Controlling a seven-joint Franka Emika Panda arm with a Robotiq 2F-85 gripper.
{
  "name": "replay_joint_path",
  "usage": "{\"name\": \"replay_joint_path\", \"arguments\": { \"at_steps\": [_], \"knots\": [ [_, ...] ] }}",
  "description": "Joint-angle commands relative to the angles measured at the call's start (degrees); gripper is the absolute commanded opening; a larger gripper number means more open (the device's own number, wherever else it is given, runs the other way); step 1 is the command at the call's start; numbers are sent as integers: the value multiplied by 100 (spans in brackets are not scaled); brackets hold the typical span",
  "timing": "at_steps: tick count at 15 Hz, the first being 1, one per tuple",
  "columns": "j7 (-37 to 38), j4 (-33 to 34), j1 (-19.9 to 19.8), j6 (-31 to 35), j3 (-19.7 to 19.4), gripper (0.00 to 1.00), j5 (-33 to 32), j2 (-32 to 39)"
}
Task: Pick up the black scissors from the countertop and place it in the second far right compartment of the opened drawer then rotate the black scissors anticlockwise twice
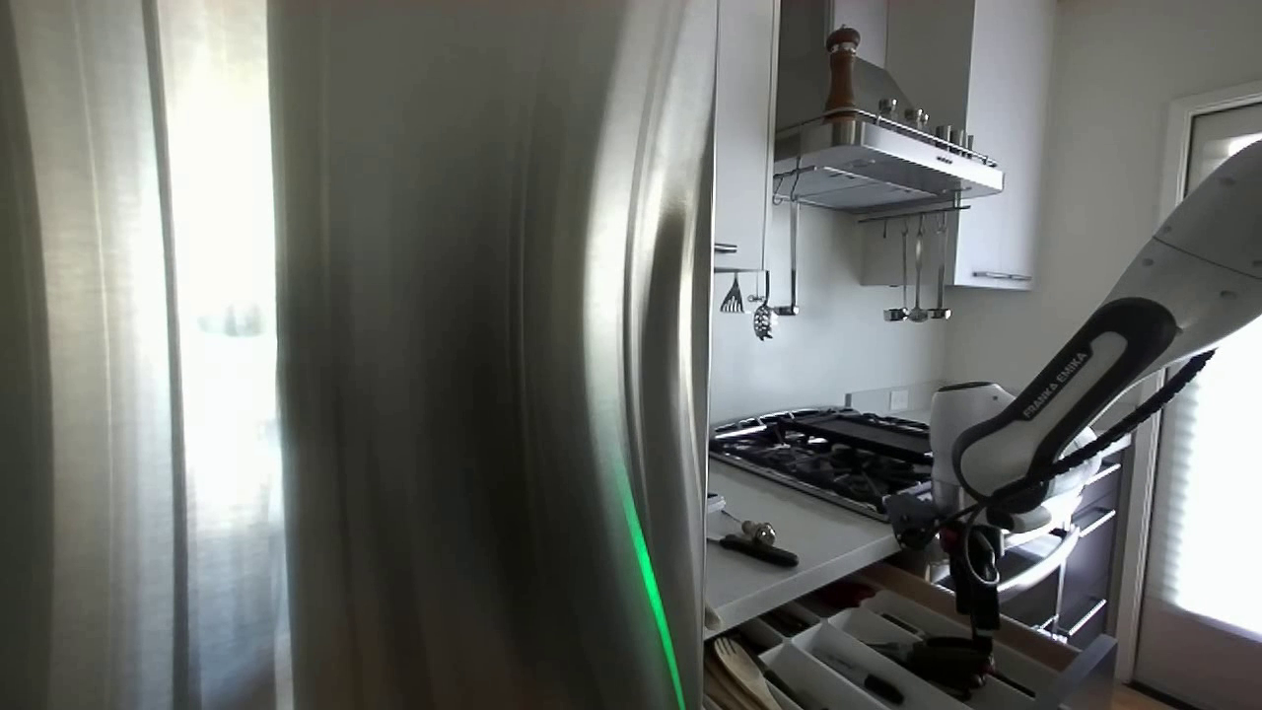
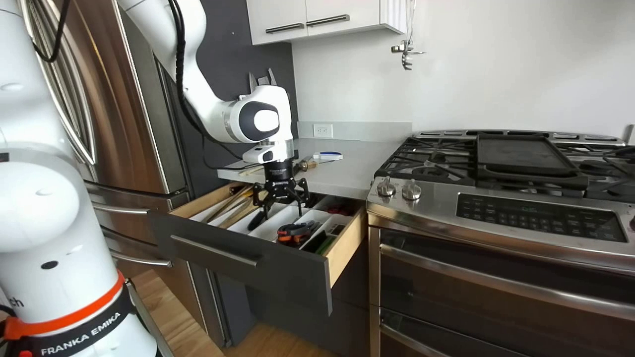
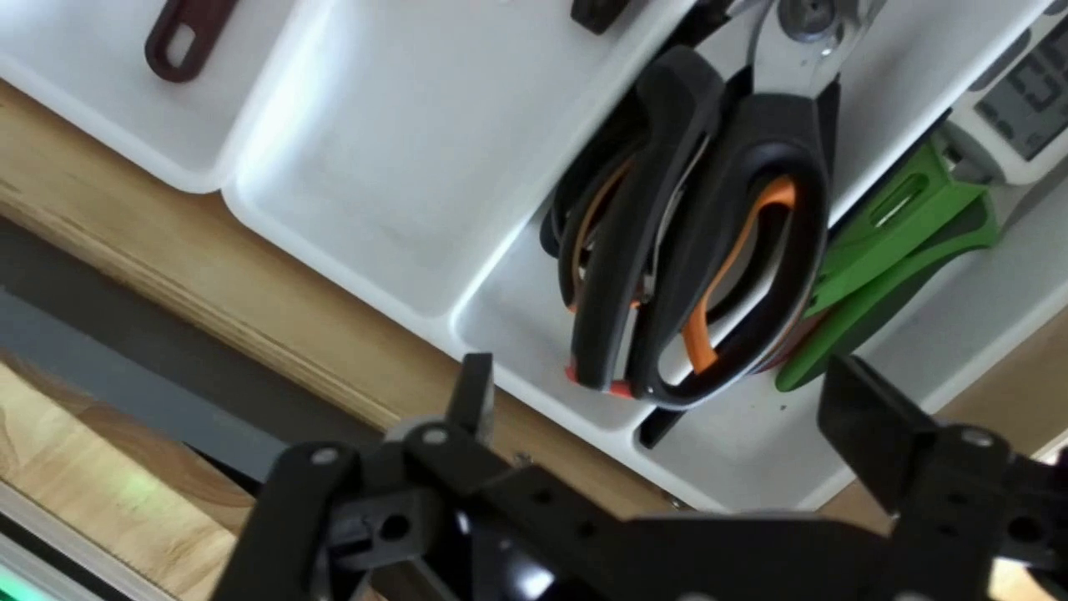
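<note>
Gripper point(image 3: 659, 369), empty and spread wide, hangs near black-handled scissors point(image 3: 691, 246), orange-lined and silver-bladed

Brushed Steel and Bright White

A brushed-steel refrigerator point(image 1: 424, 355) fills the left of an exterior view, its surface carrying a broad white glare point(image 1: 222, 394) and a thin green streak of light point(image 1: 648, 587). Past it, a steel range hood point(image 1: 887, 166) hangs between white cabinets point(image 1: 1011, 148), with a pale wall point(image 1: 838, 355) behind. At the far right a door point(image 1: 1183, 646) holds a brilliantly lit pane point(image 1: 1213, 493). In an exterior view, a dark grey panel point(image 2: 235, 54) stands beside the refrigerator, and an outlet point(image 2: 323, 131) is set in the low splashback point(image 2: 372, 131). A steel-fronted range point(image 2: 496, 277) has black grates point(image 2: 431, 158) on top; wooden floor point(image 2: 270, 343) shows at the bottom.
</note>
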Motion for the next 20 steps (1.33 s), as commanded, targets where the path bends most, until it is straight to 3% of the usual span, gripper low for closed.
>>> {"name": "replay_joint_path", "arguments": {
  "at_steps": [1,2,3,5,6,15,18,19,20],
  "knots": [
    [428,26,279,358,-219,99,-161,365],
    [484,45,317,439,-263,90,-171,459],
    [538,57,349,531,-315,88,-178,543],
    [593,78,415,756,-436,76,-164,693],
    [603,88,446,853,-495,80,-133,757],
    [553,264,728,1028,-845,79,39,1163],
    [522,298,794,1010,-888,59,60,1187],
    [520,302,816,1003,-897,48,56,1163],
    [511,314,831,982,-899,46,67,1138]
  ]
}}
